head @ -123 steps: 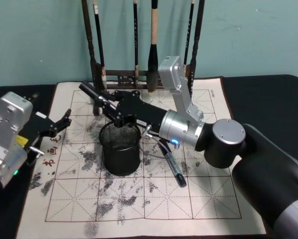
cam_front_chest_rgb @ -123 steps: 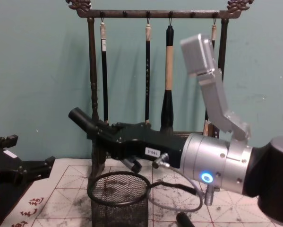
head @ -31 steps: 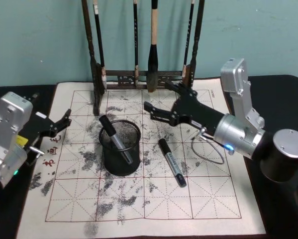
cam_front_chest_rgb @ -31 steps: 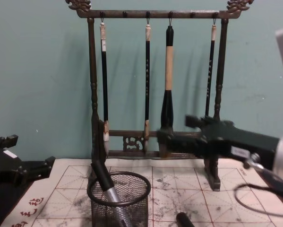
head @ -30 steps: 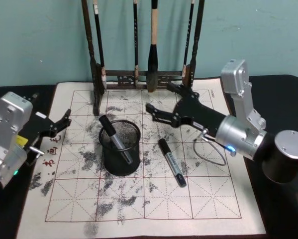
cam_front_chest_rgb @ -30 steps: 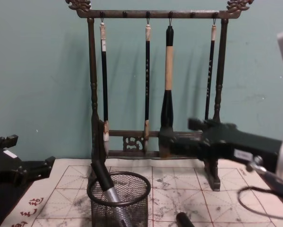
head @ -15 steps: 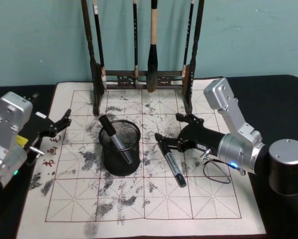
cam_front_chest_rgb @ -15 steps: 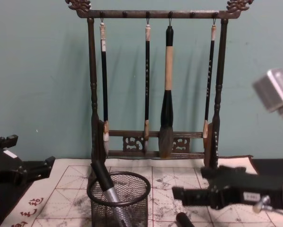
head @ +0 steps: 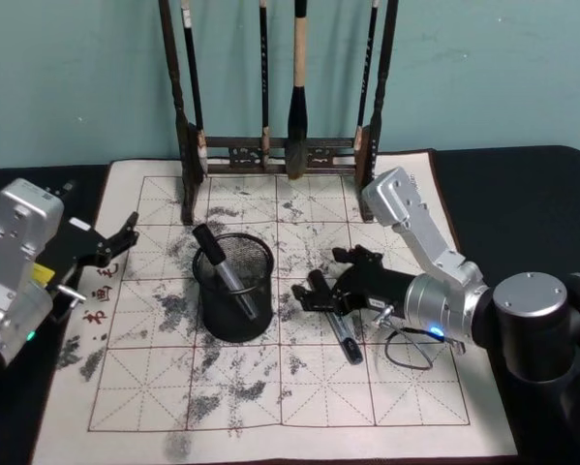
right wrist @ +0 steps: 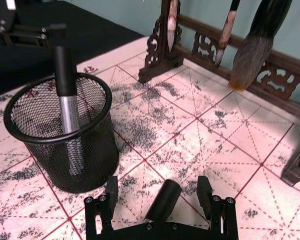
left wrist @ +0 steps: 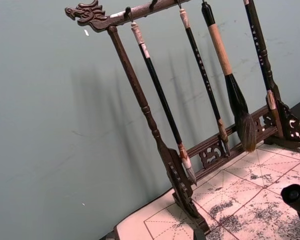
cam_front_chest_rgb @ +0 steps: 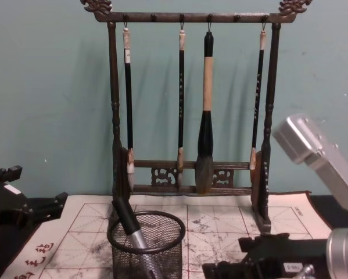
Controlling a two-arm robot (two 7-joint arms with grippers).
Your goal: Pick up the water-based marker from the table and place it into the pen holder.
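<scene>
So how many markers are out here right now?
2. One marker leans inside the black mesh pen holder; the other marker lies on the calligraphy mat, between the open fingers of the right gripper. None looks hidden.

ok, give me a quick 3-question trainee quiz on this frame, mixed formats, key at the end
1. True or false: the right hand is shut on the loose marker lying on the mat.
2. What stands inside the pen holder? A) a brush B) a second marker C) nothing
3. Fill in: the left hand sits by the mat's ___ edge.

Key
1. False: its fingers are open, one on each side of the loose marker's end.
2. B: the second marker leans inside the holder.
3. left
</scene>
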